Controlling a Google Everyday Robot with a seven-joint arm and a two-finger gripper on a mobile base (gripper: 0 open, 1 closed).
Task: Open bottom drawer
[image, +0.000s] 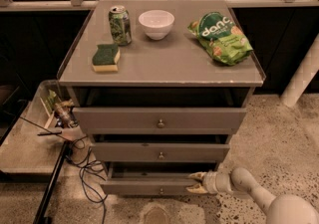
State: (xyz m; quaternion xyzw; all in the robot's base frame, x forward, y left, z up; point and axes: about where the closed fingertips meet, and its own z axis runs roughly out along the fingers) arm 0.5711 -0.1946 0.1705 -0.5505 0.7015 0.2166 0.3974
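The bottom drawer point(144, 186) is the lowest of three grey drawers, with a small round metal knob point(160, 191) at its centre. It stands pulled out a little, with a dark gap above its front. My gripper point(196, 182) reaches in from the lower right on a pale arm. Its cream fingertips point(195, 175) sit at the right end of the drawer front, by its top edge, to the right of the knob.
The cabinet top point(164, 63) holds a green can point(120, 25), a white bowl point(156, 23), a green chip bag point(220, 37) and a green-and-yellow sponge point(106, 57). A low tray of tools point(55, 113) and loose cables point(84, 173) lie left. A white post point(302, 76) stands right.
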